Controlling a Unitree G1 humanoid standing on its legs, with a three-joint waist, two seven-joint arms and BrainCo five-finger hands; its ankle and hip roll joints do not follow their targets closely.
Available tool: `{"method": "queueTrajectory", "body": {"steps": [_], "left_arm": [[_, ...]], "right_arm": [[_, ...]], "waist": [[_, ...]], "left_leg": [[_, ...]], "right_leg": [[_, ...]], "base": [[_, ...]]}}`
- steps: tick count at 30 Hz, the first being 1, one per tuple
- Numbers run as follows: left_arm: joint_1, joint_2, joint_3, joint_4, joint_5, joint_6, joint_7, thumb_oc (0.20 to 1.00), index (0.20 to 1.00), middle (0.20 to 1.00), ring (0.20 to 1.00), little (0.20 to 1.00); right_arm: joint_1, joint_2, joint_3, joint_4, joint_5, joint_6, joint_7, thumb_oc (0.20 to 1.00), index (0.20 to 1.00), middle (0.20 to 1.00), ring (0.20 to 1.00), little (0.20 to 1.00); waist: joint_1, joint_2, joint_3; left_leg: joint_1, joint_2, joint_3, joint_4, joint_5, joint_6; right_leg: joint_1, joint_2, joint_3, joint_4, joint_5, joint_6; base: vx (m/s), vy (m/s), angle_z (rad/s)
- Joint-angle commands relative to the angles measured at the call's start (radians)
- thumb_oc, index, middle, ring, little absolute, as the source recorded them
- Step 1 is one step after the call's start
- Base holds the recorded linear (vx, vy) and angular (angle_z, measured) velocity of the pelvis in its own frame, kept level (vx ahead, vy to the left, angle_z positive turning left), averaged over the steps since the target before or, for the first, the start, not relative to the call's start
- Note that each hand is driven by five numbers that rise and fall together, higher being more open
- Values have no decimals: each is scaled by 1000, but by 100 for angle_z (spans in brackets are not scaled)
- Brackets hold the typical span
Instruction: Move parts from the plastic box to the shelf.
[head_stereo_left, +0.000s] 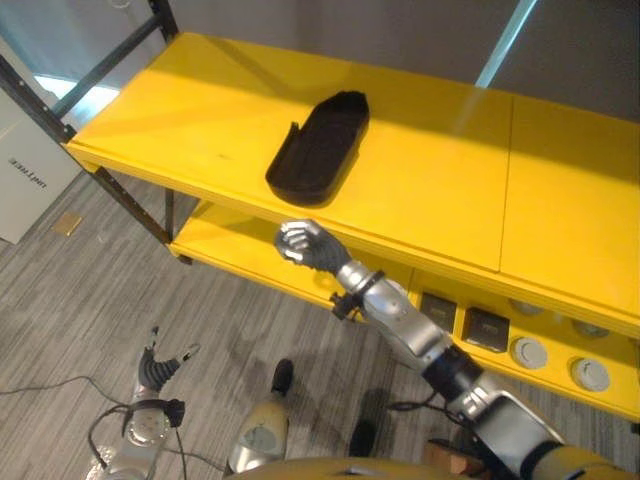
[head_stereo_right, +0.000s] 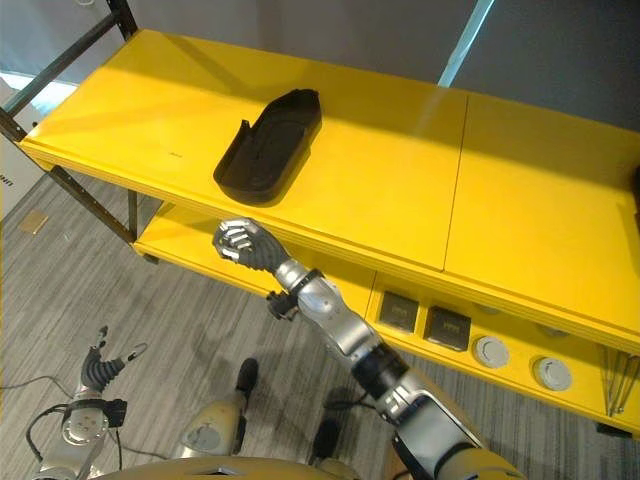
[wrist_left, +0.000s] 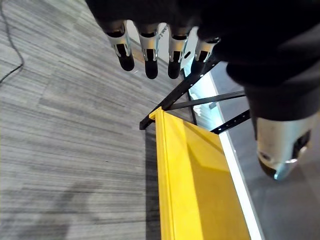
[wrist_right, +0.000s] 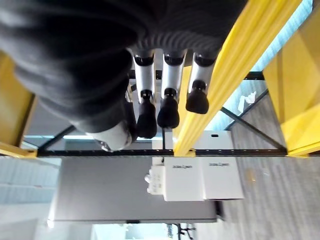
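Observation:
A black, shoe-shaped plastic part (head_stereo_left: 320, 145) lies on the top board of the yellow shelf (head_stereo_left: 450, 170), toward its front edge. My right hand (head_stereo_left: 305, 245) hangs just in front of that edge, below the part and apart from it. Its fingers (wrist_right: 167, 95) are curled with the thumb close by, and nothing is in them. My left hand (head_stereo_left: 160, 368) hangs low over the grey floor at the lower left; its fingers (wrist_left: 147, 55) are relaxed and hold nothing.
The lower yellow board carries dark square parts (head_stereo_left: 487, 327) and round grey discs (head_stereo_left: 528, 352) at the right. The shelf's black metal frame (head_stereo_left: 110, 185) stands at the left end. A white box (head_stereo_left: 25, 175) sits on the floor beyond it.

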Motion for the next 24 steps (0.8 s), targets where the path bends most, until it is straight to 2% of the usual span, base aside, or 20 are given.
{"method": "queueTrajectory", "body": {"steps": [1,8,16,17,24], "left_arm": [[-82,30,-25,53,-41,-34,0,1000,1000,1000,1000,1000],[-128,-18,-97,188,-82,-30,-14,1000,1000,1000,1000,1000],[-131,-52,-101,286,-127,-19,-27,1000,1000,1000,1000,1000],[-131,-64,-105,306,-143,-16,-31,1000,1000,1000,1000,1000],[-146,-83,-118,341,-150,-8,-36,1000,1000,1000,1000,1000]], "right_arm": [[-86,67,29,-20,51,-56,1,200,200,200,200,200],[-203,143,82,12,41,-59,-17,200,200,200,200,200],[-275,171,90,41,-21,-66,-60,200,200,200,200,200],[-296,168,87,56,-65,-68,-90,200,200,200,200,200],[-318,175,96,92,-112,-61,-110,200,200,200,200,200]], "waist": [[15,-26,18],[21,-15,30],[26,-13,36],[25,-12,45],[24,-18,60]], "left_leg": [[95,3,65,47,-178,-33],[62,6,70,45,-171,-33],[39,3,80,43,-168,-31],[29,3,82,38,-164,-32],[13,3,84,27,-155,-32]], "right_leg": [[-106,-10,88,140,-116,62],[-138,-11,89,127,-99,67],[-167,-14,96,123,-88,69],[-180,-15,96,122,-83,70],[-198,-13,99,114,-73,72]], "base": [[0,0,0],[-9,47,-2],[17,42,-5],[23,33,-2],[23,15,-2]]}}
